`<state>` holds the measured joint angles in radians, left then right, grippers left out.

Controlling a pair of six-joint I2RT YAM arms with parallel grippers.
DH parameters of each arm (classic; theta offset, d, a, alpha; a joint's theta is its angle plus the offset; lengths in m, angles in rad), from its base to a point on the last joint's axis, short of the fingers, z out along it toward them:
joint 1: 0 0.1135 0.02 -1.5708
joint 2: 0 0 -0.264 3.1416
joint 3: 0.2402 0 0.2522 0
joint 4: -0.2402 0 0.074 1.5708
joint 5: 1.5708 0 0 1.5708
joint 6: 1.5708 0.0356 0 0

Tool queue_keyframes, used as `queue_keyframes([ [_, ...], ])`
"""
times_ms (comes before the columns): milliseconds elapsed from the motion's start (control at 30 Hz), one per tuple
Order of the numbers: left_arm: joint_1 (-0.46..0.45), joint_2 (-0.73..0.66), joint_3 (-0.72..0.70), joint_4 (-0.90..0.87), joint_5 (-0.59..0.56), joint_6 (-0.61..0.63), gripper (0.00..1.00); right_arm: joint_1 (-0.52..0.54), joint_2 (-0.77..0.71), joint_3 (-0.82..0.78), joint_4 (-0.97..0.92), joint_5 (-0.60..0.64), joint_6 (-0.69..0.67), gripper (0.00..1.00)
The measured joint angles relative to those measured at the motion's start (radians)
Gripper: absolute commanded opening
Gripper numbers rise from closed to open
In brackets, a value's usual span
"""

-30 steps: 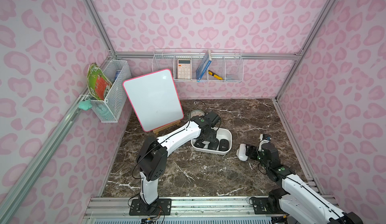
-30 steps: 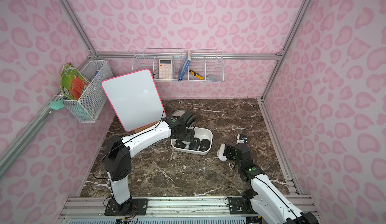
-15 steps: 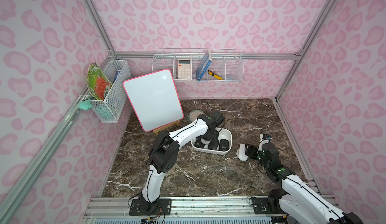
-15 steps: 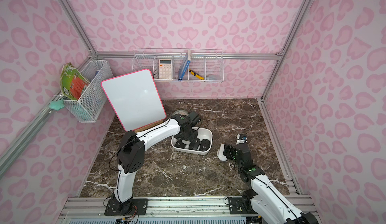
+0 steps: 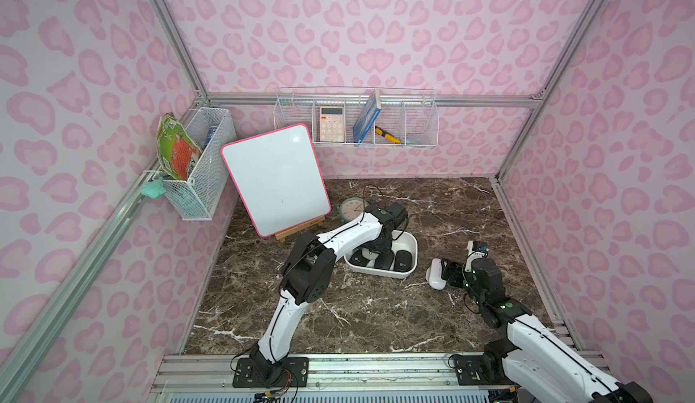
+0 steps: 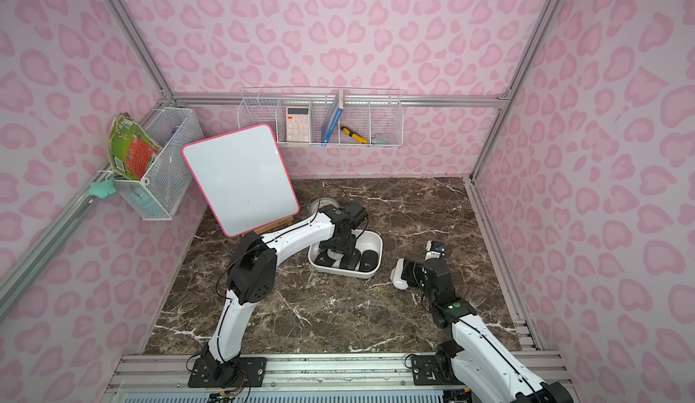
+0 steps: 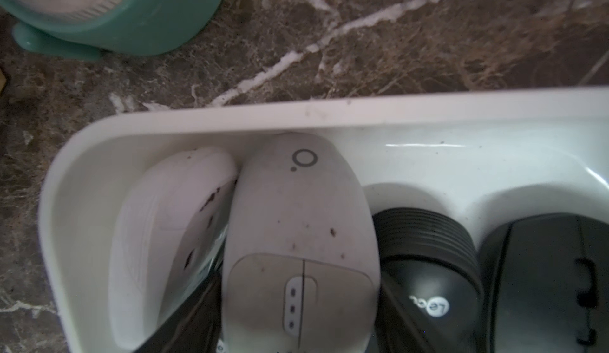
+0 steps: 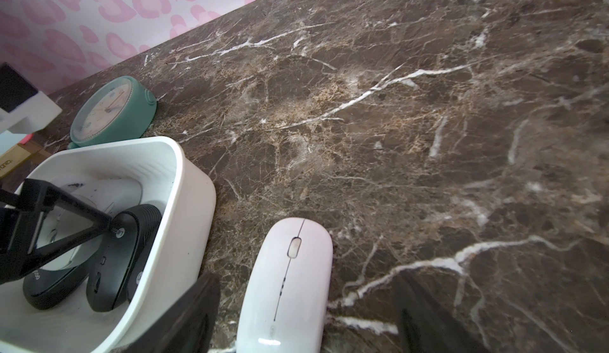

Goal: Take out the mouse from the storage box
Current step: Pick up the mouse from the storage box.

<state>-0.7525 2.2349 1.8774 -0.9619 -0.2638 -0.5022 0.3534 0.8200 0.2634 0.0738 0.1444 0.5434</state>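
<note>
Reaching in: left gripper (image 5: 377,255) is down inside the shallow white plastic storage box (image 7: 329,110), pointing at the box floor.
L fingers: black fingers (image 7: 188,321) sit one each side of the beige rounded mouse w/ grey ring logo (image 7: 296,209). They're close vs its flanks, but can't tell if clamped or just short of contact.
Beige mouse: lies inside the box, top side up, its logo end vs the long wall.
Other box contents: white mouse tipped on its side (image 7: 171,209) leans on one flank of the beige one. Black ribbed mouse w/ white logo (image 7: 428,262) is on the other flank, w/ a 2nd black mouse (image 7: 543,285) beyond it.
R side: right gripper (image 8: 306,315) is low over the tbl, fingers wide apart around the flat glossy white mouse (image 8: 290,269). There's a clear gap on one side, nothing gripped.
Flat white mouse: lies on the dark brown marble tabletop (image 8: 395,137), outside the box, just beside its short end.
Clock: round teal clock (image 8: 112,110) stands on the tbl near the box's far side, close to the pink-edged whiteboard (image 5: 276,179).
</note>
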Motion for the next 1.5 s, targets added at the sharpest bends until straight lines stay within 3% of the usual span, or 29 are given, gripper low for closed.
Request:
queue_keyframes([
  [233,-0.002,0.002,0.005,-0.003,-0.010,-0.015,0.52,0.000,-0.007,-0.003,0.005,-0.001,-0.003,0.84],
  [567,-0.001,-0.074,-0.042,0.008,0.026,-0.023,0.49,0.000,0.000,-0.006,0.014,-0.003,-0.005,0.84],
  [1200,-0.001,-0.343,-0.176,0.048,0.098,-0.045,0.49,0.000,0.001,-0.006,0.029,-0.003,-0.006,0.84],
  [1333,0.029,-0.462,-0.281,0.051,0.098,-0.049,0.49,0.000,0.007,-0.008,0.039,-0.004,-0.015,0.84],
  [1500,0.142,-0.619,-0.414,0.051,0.093,-0.072,0.49,0.000,0.014,-0.013,0.050,-0.016,-0.021,0.84],
])
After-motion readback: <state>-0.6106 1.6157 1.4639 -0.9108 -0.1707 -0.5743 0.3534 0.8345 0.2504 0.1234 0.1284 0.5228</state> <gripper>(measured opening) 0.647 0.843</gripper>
